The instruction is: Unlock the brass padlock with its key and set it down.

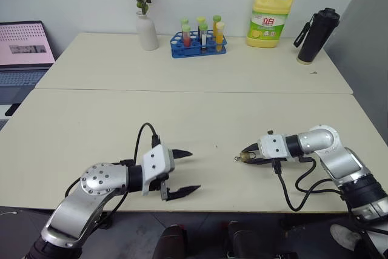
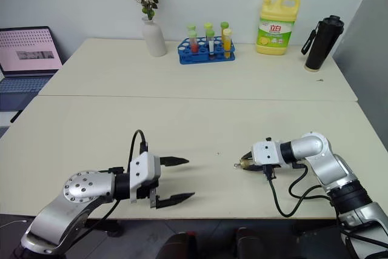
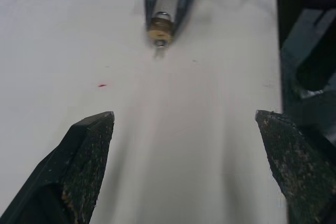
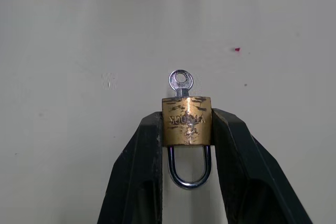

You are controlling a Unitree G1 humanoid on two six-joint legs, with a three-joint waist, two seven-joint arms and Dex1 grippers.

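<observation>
While gripped, brass padlock [image 4: 186,121] aims key [image 4: 181,83] toward left tool [image 1: 182,173].

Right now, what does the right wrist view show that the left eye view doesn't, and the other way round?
Right wrist view: the key stands in the brass padlock, its round bow sticking out of the body, the shackle between the black fingers.
Left eye view: the left gripper, open and apart from the lock, plus the vase, test tube rack, yellow soap bottle and black flask at the table's far edge.
Both: the right gripper shut on the padlock above the table.
</observation>
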